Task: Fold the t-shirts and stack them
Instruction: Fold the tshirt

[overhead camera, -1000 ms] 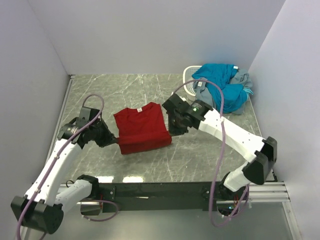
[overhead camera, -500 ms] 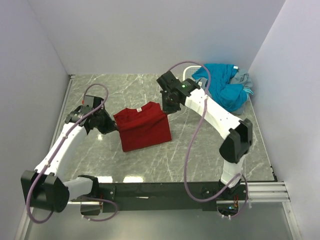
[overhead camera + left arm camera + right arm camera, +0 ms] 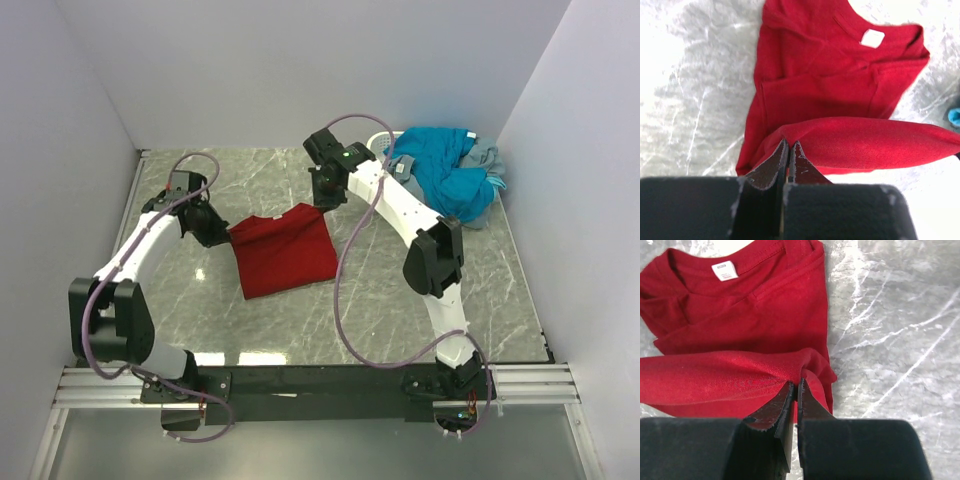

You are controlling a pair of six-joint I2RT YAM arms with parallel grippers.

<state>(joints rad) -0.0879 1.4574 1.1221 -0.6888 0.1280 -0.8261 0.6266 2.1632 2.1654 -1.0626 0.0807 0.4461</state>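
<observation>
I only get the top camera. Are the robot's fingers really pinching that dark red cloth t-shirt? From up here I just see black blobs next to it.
Observer: Yes. The left wrist view shows the left gripper shut on an edge of the dark red cloth t-shirt.
Operator: And the other one?
Observer: The right gripper is shut on an edge of the same shirt.
Operator: Is it folded yet?
Observer: Not finished. The pinched edge is held up as a fold over the flat part, and the small white neck label shows beyond it.
</observation>
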